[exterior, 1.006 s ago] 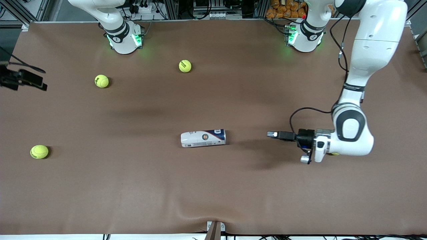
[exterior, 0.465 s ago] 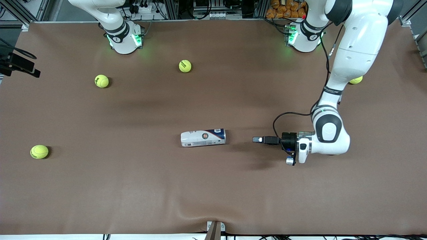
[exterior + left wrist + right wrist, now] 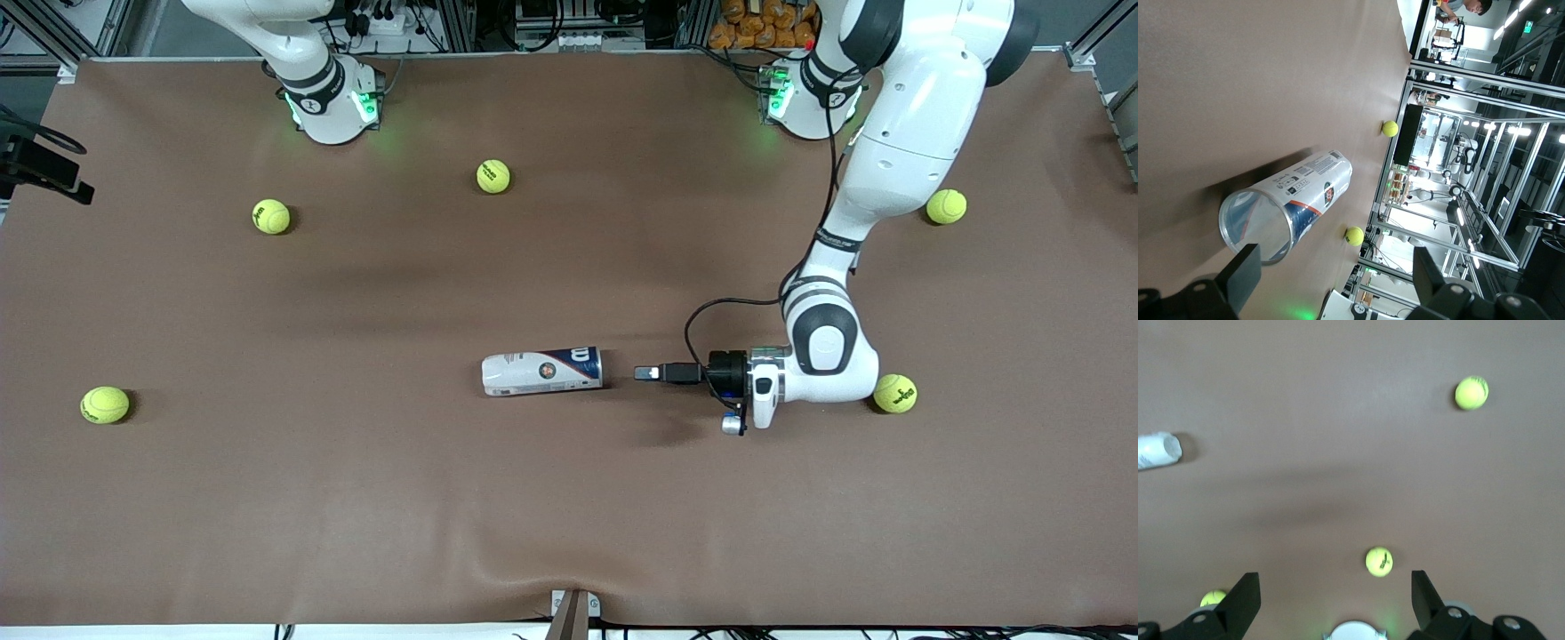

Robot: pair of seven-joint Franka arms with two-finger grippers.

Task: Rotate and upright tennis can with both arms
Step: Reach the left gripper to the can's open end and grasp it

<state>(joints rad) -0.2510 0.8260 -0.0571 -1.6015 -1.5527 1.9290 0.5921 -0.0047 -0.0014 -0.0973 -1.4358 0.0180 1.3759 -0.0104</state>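
Tennis can (image 3: 541, 372) lies on its side mid-counter (image 3: 356, 498), navy end toward the left hand (image 3: 647, 372). That hand is still higher than the can, just short of its rim, fingers spread. Right hand (image 3: 1335, 603) waits high at the counter's edge, open, mostly cut off.

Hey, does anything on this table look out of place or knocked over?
Yes: the tennis can lies on its side mid-table rather than standing, its open mouth toward the left tool. Five tennis balls lie scattered loose on the table, none in the can.
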